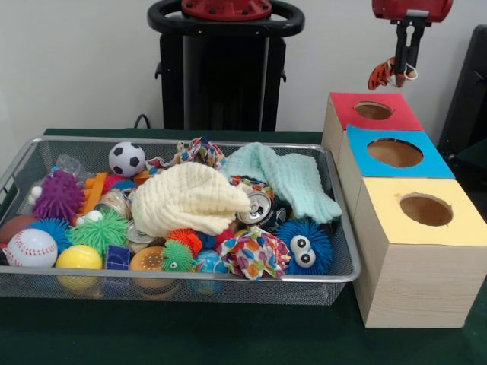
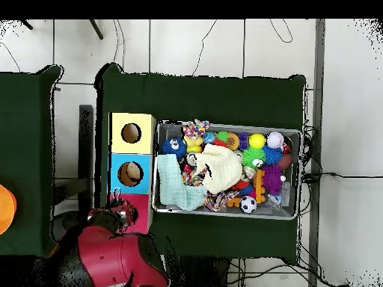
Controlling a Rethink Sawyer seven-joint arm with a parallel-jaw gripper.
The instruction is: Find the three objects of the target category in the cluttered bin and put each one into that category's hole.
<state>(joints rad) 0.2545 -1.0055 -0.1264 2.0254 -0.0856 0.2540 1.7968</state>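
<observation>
The bin (image 1: pixel 344 277) is a silver wire-mesh basket full of toys, balls, cans and cloths; it also shows in the overhead view (image 2: pixel 295 133). The hole (image 1: pixel 373 110) is in the red top of the farthest wooden box (image 1: pixel 350 103). My gripper (image 1: pixel 407 68) hangs above and slightly right of that hole, shut on a small orange-red toy (image 1: pixel 383 74) that dangles to its left. In the overhead view the gripper (image 2: pixel 116 200) is over the red-topped box (image 2: pixel 141 209), whose hole is hidden under the arm.
A blue-topped box (image 1: pixel 426 163) and a yellow-topped box (image 1: pixel 380 205) with their own holes stand in a row nearer the camera. The bin holds a cream cloth (image 1: pixel 186 199), a mint cloth (image 1: pixel 293 176), a soccer ball (image 1: pixel 126 159) and a baseball (image 1: pixel 31 248).
</observation>
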